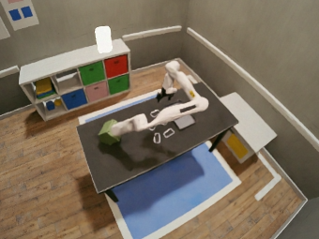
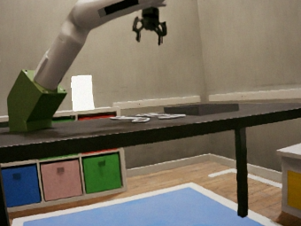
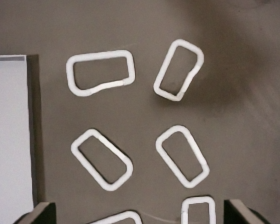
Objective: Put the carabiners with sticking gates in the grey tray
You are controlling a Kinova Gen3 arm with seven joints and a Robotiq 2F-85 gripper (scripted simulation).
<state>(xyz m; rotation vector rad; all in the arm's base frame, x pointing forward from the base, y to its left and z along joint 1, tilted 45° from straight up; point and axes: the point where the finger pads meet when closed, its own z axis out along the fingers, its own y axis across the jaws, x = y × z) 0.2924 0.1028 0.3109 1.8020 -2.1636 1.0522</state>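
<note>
End effector [image 1: 163, 97] [image 2: 150, 41] [image 3: 140, 215]: fingers wide apart, nothing gripped, up above desk [image 1: 136, 157] [image 2: 155, 133] [image 3: 145, 112], toward the long edge on the shelf unit [image 1: 73, 62] side. Green mount [image 1: 109, 132] [image 2: 28, 102] by one short edge. Grey tray [image 1: 184, 121] [image 2: 201, 109] [image 3: 12, 140] lies nearer the opposite short edge, inward from its corners. Six carabiners [image 1: 155, 138] [image 2: 173, 116] [image 3: 100, 55] at least partly in wrist view, all on desk outside tray, mid-desk between both short edges. Top two in wrist view: one long side bent inward each. Bottom two cut off by frame.
</note>
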